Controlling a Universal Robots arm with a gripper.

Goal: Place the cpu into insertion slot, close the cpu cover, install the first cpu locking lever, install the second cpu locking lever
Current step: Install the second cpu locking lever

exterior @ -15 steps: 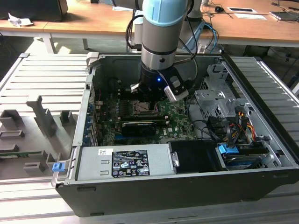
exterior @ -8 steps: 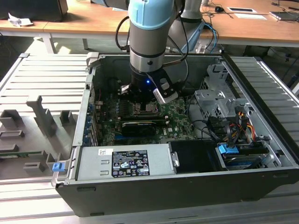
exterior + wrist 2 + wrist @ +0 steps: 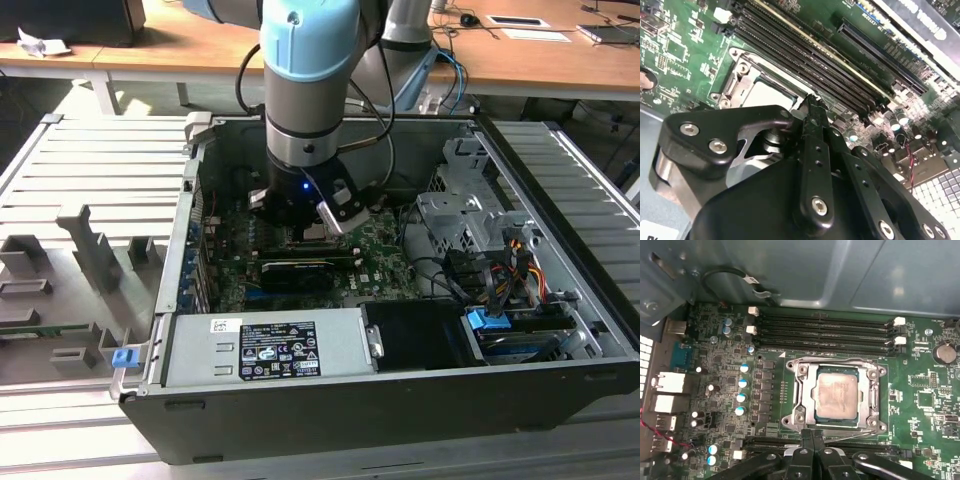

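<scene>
Lab or assembly workshop, my station: open computer case (image 3: 400,340) on ribbed metal workbench (image 3: 90,160), grey fixture blocks (image 3: 85,250) beside it, wooden desks (image 3: 520,60) behind with papers, my arm (image 3: 310,90) above.

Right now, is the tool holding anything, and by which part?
Nothing is held. The tool is shut with nothing between its fingertips, at the edge of the cpu cover, which lies closed over the cpu.

The cpu (image 3: 836,395) sits in the insertion slot (image 3: 796,390) on the motherboard (image 3: 920,400) with the cpu cover (image 3: 871,390) closed around it, the memory slots (image 3: 825,332) running alongside, and the gripper (image 3: 812,440) right at the slot's edge beside one bank of them.
</scene>
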